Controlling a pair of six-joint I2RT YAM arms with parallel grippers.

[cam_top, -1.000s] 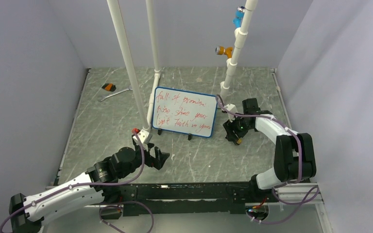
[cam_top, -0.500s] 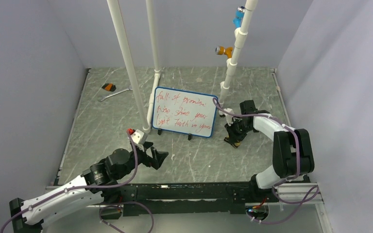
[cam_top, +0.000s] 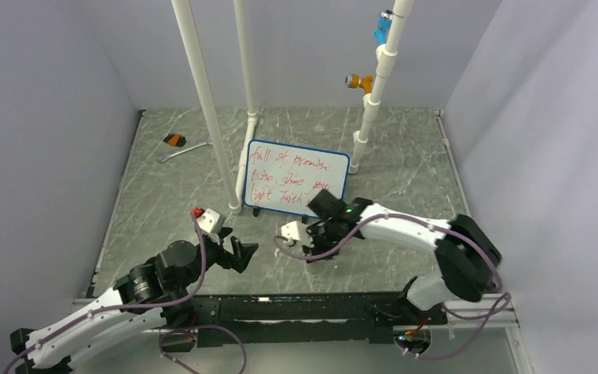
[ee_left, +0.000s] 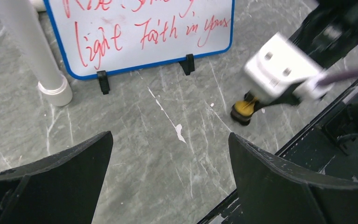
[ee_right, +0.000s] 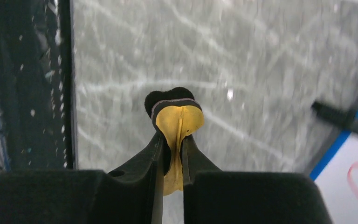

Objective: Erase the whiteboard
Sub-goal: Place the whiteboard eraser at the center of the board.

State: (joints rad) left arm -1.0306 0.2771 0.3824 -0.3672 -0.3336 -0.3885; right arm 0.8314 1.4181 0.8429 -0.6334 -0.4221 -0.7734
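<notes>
With no red line wiped yet, the whiteboard stands upright mid-table, slightly toward the far edge, while the right gripper, just in front of it, pinches a small yellow-and-black eraser and the left gripper hangs wide apart by the near edge.
</notes>
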